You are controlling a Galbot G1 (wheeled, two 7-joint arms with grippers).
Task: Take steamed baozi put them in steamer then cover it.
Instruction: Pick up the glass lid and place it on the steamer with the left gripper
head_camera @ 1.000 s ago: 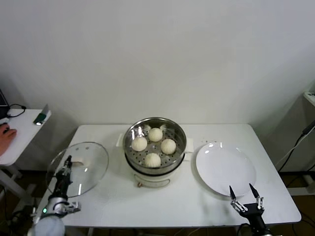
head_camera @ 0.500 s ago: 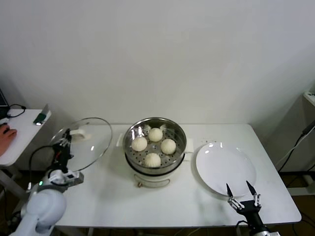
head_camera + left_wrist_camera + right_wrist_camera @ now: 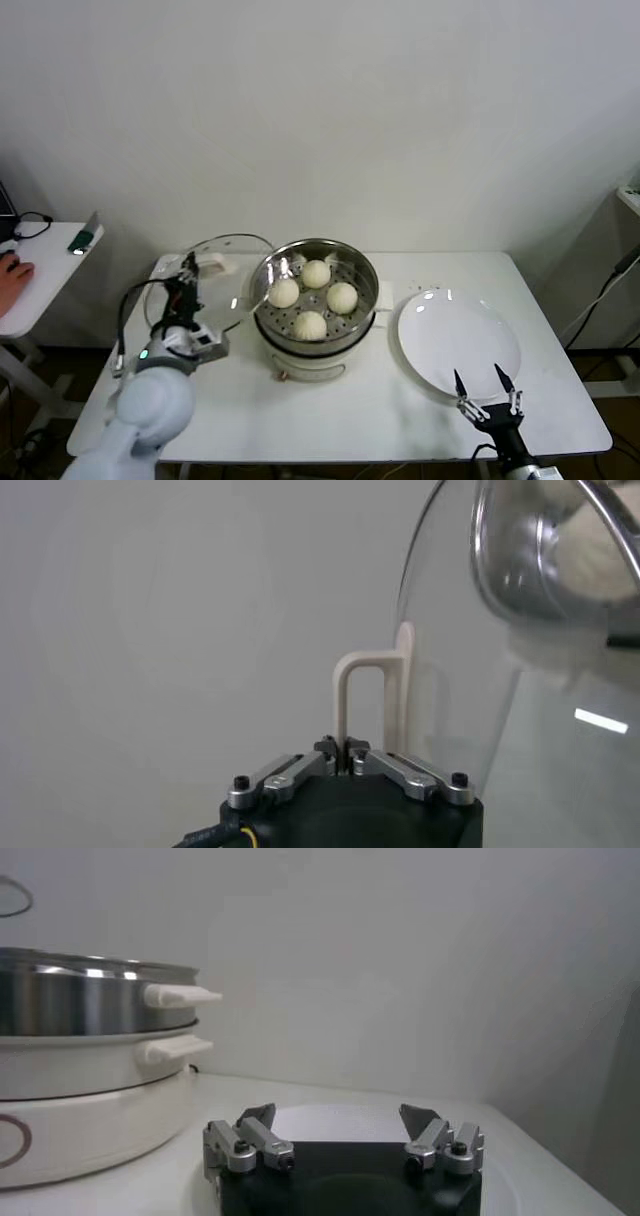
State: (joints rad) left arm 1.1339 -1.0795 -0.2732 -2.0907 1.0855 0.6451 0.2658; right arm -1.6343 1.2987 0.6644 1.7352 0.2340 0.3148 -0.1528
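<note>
No writing shows; left claw [image 3: 345, 763] grips the cover [image 3: 215, 282] beside the steamer [image 3: 315, 300].

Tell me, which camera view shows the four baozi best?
The head view: all four steamed baozi lie visible in the open steamer. The left wrist view gives only a blur through the cover; the right wrist view hides them.

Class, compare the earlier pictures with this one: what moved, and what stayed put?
The left pincer, shut on the glass lid handle, carried it up from the table's left edge to beside the steamer. Four baozi, white plate and open right pincer barely changed.
</note>
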